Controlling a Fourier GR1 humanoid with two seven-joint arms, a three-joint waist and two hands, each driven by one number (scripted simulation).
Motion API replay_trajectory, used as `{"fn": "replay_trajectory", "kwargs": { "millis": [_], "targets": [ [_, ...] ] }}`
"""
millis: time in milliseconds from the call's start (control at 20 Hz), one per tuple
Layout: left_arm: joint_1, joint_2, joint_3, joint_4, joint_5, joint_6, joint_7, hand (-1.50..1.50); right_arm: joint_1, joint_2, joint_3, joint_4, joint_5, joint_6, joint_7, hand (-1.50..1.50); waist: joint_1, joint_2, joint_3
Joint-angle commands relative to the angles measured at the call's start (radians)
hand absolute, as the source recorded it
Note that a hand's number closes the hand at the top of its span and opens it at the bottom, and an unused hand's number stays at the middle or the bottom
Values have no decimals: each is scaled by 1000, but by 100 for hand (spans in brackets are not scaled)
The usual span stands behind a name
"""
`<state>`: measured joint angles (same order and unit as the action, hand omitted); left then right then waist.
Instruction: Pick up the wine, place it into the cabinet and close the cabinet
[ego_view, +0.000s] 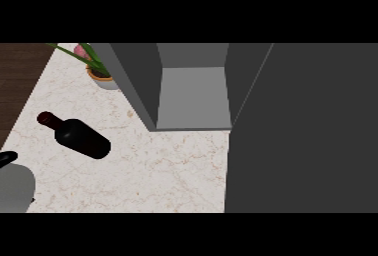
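Dark wine bottle (77, 136), no readable label, lies beside open cabinet (193, 95).

The cabinet (193, 85) stood open, and its inside shelf showed bare, so the way in from the front was free. Its open door (303, 130) covered the whole right side of the bench (162, 170) and blocked passage there. The wine bottle (77, 136) lay on the left part, with open bench between it and the cabinet. A potted plant (100, 70) stood just beside the cabinet's left wall.
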<state>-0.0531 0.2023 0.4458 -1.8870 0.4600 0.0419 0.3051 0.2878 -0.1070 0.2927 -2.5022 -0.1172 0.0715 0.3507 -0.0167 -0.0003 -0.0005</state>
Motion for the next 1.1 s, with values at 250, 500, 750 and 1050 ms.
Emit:
{"fn": "replay_trajectory", "kwargs": {
  "millis": [250,500,750,1050],
  "targets": [
    [-71,4,28,297,-134,10,-241,-150,70,12,-10,-86,-90,32,-15,-150,1,1,0],
    [-6,-31,23,408,-132,-50,-354,-150,138,-12,-70,-125,-132,81,-25,-150,6,-1,0],
    [-26,12,45,595,-128,-127,-443,-150,48,16,-40,-129,-97,44,40,-150,12,2,-1],
    [-90,10,37,778,-129,-159,-519,-150,114,-5,-95,-106,-171,107,-35,-150,5,1,0]
  ]
}}
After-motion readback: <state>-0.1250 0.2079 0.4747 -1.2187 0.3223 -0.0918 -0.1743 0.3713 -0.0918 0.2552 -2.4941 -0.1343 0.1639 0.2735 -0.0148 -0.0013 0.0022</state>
